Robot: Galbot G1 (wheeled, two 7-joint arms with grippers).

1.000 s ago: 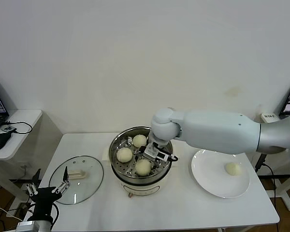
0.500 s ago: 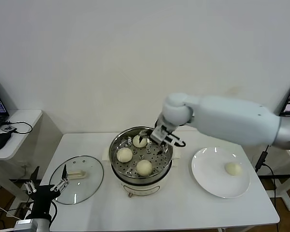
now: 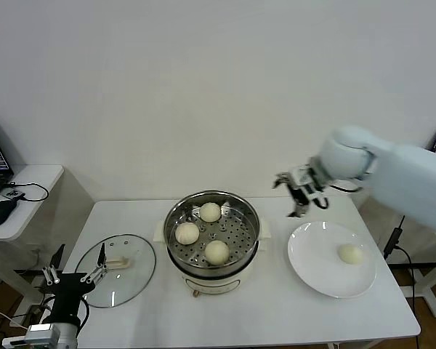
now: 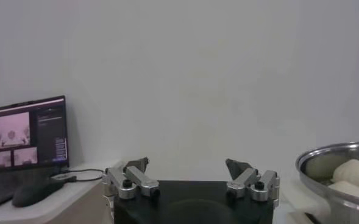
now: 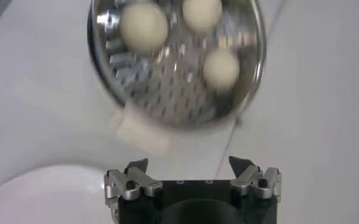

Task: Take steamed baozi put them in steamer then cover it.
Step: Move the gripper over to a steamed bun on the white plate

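Left end effector [image 3: 76, 277] sits low at the near left corner of the counter [image 3: 276, 313], fingers spread wide, holding nothing; it hangs just at the near edge of the glass lid [image 3: 116, 269]. The lid lies flat on the counter, white handle up, just beside the steamer [image 3: 212, 236] on its left.

Steamer stands mid-counter on its white base. Three baozi rest on the perforated tray: one nearest [image 3: 216, 251], one on the left [image 3: 187, 233], one at the far side [image 3: 210, 211]. They lie apart from each other, nothing over them.

White plate [image 3: 316, 273] is right of the steamer, near but not touching. A fourth baozi [image 3: 350, 254] lies on it, toward its right side.

Right end effector [image 3: 299, 193] is held in the air above the far edge of the plate, between steamer and plate, fingers wide apart and empty.

Far left, off the counter: side table [image 3: 29, 189] with a computer mouse [image 3: 0, 209] and cable.
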